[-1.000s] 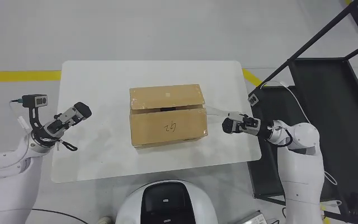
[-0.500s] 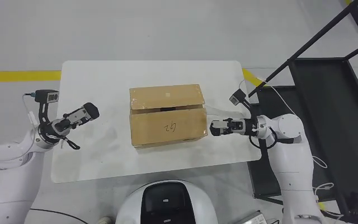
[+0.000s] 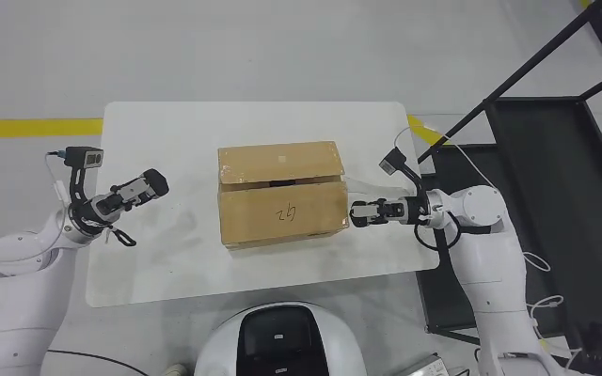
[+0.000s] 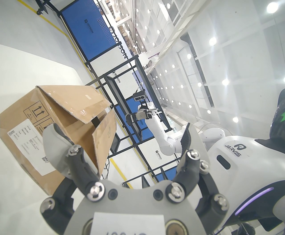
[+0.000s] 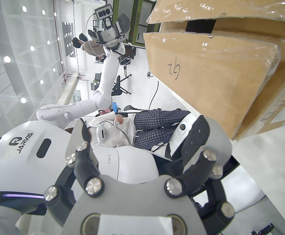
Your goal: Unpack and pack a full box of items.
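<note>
Cardboard is what my hands are here for, and both are empty. My right gripper [image 3: 358,213] has its fingers spread, holding nothing. It sits just beside the short end of the box [image 3: 282,193], at the box's 3 o'clock, level with the near flap [image 3: 282,211]. My left gripper [image 3: 153,181] is spread and empty too, well apart from the box at its 9 o'clock, over the white table [image 3: 169,132].

The box stands at the middle of the table, loosely closed. Its far flap [image 3: 280,162] lies on the 12 o'clock side and its near flap, which bears a handwritten mark, on the 6 o'clock side. A dark slot [image 3: 282,183] shows between them.

Going by the task, the box is full, so I judge it heavy and unlikely to slide when I tug a flap. The walls look stiff, but a flap is one thin sheet that will bend or tear if wrenched. Shiny tape [image 5: 222,12] along the flap edges could be slick. I would pinch the near flap's free edge close to its 3 o'clock corner and swing it open on its fold.
</note>
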Robot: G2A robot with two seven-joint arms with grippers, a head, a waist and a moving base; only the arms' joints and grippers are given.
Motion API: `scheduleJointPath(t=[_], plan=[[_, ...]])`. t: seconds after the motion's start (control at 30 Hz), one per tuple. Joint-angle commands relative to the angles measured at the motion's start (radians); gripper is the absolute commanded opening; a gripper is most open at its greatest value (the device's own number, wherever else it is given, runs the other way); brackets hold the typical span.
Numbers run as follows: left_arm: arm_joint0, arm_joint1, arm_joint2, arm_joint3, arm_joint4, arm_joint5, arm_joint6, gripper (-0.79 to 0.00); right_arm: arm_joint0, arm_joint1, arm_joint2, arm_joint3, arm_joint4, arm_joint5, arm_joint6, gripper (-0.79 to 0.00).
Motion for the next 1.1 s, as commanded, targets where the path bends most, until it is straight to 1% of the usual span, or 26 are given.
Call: scheduleJointPath(t=[0.0,0.03,0.1,0.13,0.23,0.37,0.53,0.7,0.8,0.87,0.9,0.97,1.07], plan=[[0.007,-0.001,0.011,-0.018,0.004,0.010,0.002,0.000,-0.002,0.001,-0.007,0.010,-0.021,-0.017,-0.041,0.000],[0.013,-0.002,0.020,-0.032,0.009,0.014,-0.003,0.000,0.006,0.004,-0.012,0.018,-0.072,-0.047,-0.061,0.000],[0.016,-0.003,0.034,-0.051,0.030,0.012,-0.012,0.000,0.026,0.004,-0.029,0.041,-0.087,-0.096,-0.088,0.000],[0.018,-0.003,0.043,-0.062,0.029,0.018,-0.017,0.000,0.038,0.007,-0.035,0.054,-0.131,-0.120,-0.102,0.000],[0.020,-0.002,0.060,-0.075,0.020,0.028,-0.028,0.000,0.067,0.010,-0.055,0.112,-0.201,-0.173,-0.158,0.000],[0.025,0.001,0.077,-0.082,-0.007,0.039,-0.039,0.000,0.096,0.011,-0.091,0.185,-0.190,-0.219,-0.182,0.000],[0.031,0.008,0.088,-0.087,-0.018,0.049,-0.049,0.000,0.136,0.009,-0.145,0.235,-0.147,-0.263,-0.196,0.000],[0.036,0.012,0.093,-0.080,-0.047,0.053,-0.053,0.000,0.165,0.011,-0.182,0.251,-0.103,-0.271,-0.204,0.000],[0.036,0.014,0.097,-0.070,-0.076,0.060,-0.059,0.000,0.184,0.013,-0.202,0.282,-0.054,-0.269,-0.202,0.000],[0.033,0.014,0.098,-0.063,-0.085,0.062,-0.062,0.000,0.196,0.013,-0.212,0.303,0.028,-0.263,-0.196,0.000],[0.032,0.015,0.098,-0.061,-0.091,0.064,-0.063,0.000,0.202,0.017,-0.214,0.304,0.032,-0.262,-0.194,0.000],[0.029,0.016,0.094,-0.058,-0.101,0.067,-0.067,0.000,0.199,0.023,-0.219,0.285,0.092,-0.249,-0.181,0.000],[0.031,0.020,0.083,-0.061,-0.113,0.084,-0.084,0.000,0.170,0.037,-0.214,0.213,0.184,-0.213,-0.145,0.000]])
